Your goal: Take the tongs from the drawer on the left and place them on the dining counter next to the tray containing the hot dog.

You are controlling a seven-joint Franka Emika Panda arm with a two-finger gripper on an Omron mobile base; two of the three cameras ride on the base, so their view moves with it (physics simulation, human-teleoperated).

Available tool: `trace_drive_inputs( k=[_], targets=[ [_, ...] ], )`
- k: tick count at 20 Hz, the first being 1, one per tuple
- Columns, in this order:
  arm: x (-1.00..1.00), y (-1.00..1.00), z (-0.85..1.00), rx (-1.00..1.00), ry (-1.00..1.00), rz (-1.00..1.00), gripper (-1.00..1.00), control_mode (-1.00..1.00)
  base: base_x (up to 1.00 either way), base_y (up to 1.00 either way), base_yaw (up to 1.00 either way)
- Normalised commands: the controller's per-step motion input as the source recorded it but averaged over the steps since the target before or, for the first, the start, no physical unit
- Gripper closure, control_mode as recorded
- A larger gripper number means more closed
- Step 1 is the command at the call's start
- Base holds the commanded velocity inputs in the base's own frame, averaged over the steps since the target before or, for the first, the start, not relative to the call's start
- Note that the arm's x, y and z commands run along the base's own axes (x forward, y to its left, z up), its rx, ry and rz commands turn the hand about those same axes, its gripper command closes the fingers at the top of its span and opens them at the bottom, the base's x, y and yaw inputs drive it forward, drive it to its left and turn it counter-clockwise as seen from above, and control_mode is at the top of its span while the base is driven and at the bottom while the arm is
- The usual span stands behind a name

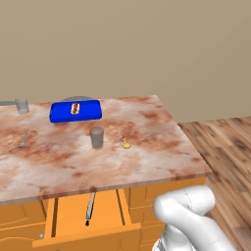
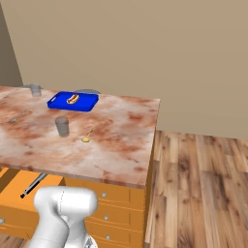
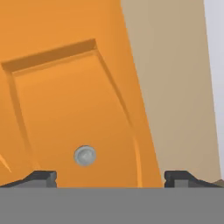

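Observation:
The drawer (image 1: 71, 212) stands pulled open under the dining counter (image 1: 147, 157), its orange inside showing. The grey tongs (image 1: 90, 206) lie lengthwise in it, also seen from the other side as the tongs (image 2: 33, 185) in the drawer (image 2: 14, 191). At the back of the counter sits the blue tray (image 1: 90, 112) holding the hot dog (image 1: 75, 108); tray (image 2: 88, 102), hot dog (image 2: 72, 99). My gripper (image 3: 109, 178) is open, fingertips (image 3: 41, 177) far apart with nothing between them, facing an orange cabinet front with a round silver knob (image 3: 85, 155).
On the counter (image 2: 121, 145) stand a grey cup (image 1: 96, 138), a tiny gold spoon (image 1: 125, 143) to its right and a silver fork (image 1: 23, 139) at the left. Another small grey vessel (image 1: 21, 105) sits at the far left. Wooden floor (image 2: 203, 184) lies to the right.

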Motion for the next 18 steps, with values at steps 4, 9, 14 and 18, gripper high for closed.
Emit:
trace_drive_inputs(
  k=[4,9,14,18],
  targets=[
    [-0.23,-0.29,0.3,0.17,0.02,0.0,-1.0,-1.0,0.0,0.0,0.0],
    [0.0,-0.26,0.05,0.18,0.01,0.0,-1.0,-1.0,0.0,0.0,0.0],
    [-0.01,-0.16,0.47,0.19,0.0,0.0,-1.0,-1.0,0.0,0.0,0.0],
    [-0.01,-0.08,0.73,0.15,0.04,0.0,-1.0,-1.0,0.0,0.0,0.0]
  ],
)
